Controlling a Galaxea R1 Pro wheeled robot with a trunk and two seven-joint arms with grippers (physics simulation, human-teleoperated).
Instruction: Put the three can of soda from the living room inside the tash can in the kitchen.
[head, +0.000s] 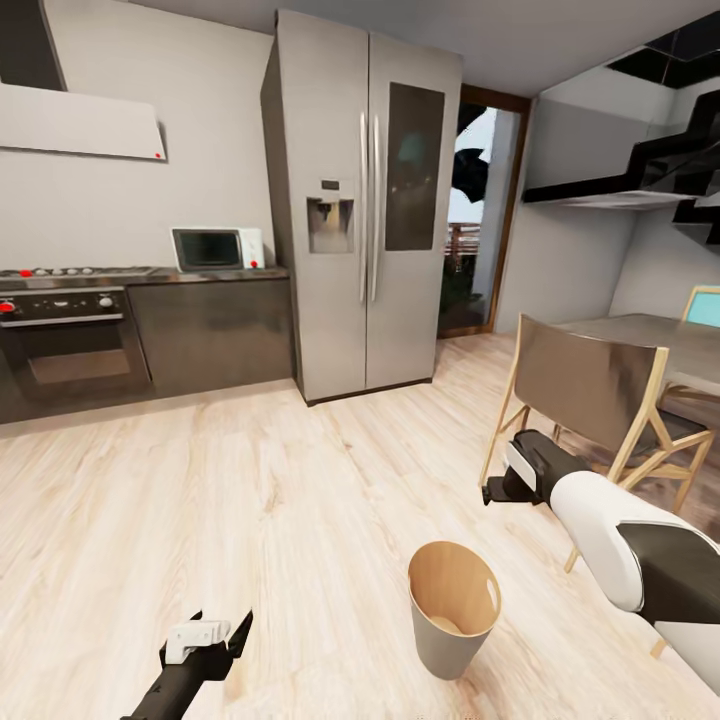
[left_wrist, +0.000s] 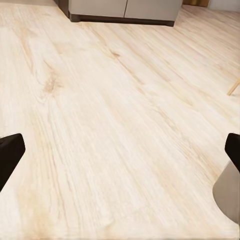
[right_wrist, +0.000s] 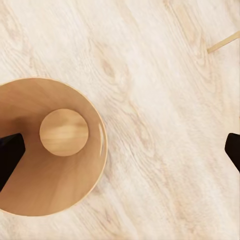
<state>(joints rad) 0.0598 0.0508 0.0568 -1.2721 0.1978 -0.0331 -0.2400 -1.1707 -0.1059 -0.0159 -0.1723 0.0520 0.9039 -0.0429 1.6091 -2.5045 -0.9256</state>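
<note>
Tash can (head: 453, 606) upright on kitchen floor (head: 250, 500), both grippers wide open w/ nothing held, right gripper (head: 492, 490) seen above can, left gripper (head: 215, 640) low beside it.

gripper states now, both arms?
Left gripper: open, empty, wood floor between the fingers.
Right gripper: open, empty, over the floor beside the trash can; the can's bottom is bare.
</note>
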